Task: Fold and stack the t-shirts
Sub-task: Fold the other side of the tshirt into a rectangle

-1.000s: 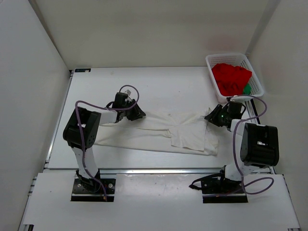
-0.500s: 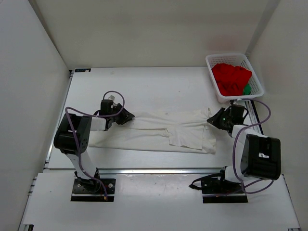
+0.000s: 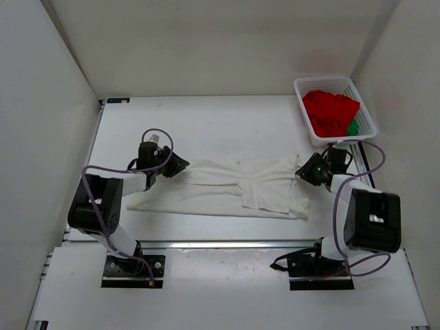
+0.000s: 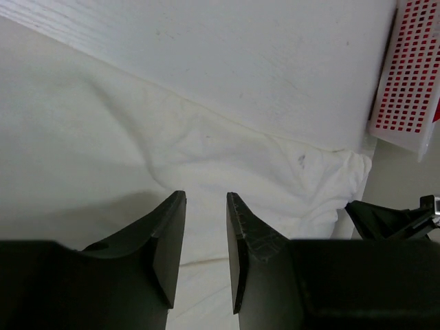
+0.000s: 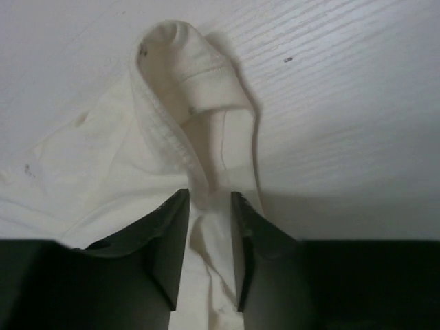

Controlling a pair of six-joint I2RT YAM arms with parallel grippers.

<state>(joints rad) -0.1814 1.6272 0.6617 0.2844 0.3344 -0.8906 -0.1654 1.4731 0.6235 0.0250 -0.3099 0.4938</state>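
The cream-white t-shirt (image 3: 227, 192) lies spread lengthwise across the table, with a folded flap near its middle. My left gripper (image 3: 180, 165) sits low over the shirt's far edge, well in from its left corner. Its jaws stand apart over flat cloth (image 4: 137, 137), pinching nothing (image 4: 206, 198). My right gripper (image 3: 303, 170) is at the shirt's far right corner, jaws apart (image 5: 209, 194), and a raised ridge of cloth (image 5: 185, 75) runs between and ahead of them. The red t-shirt (image 3: 330, 112) and the green t-shirt (image 3: 353, 128) lie bunched in the basket.
The white mesh basket (image 3: 368, 113) stands at the back right, close behind the right arm, and its wall (image 4: 412, 75) shows in the left wrist view. White walls enclose the table. Bare tabletop (image 3: 227, 127) lies beyond the shirt.
My left gripper has drawn leftward along the shirt's far edge. The right gripper shifted slightly. The shirt now lies straighter and flatter between the two grippers.
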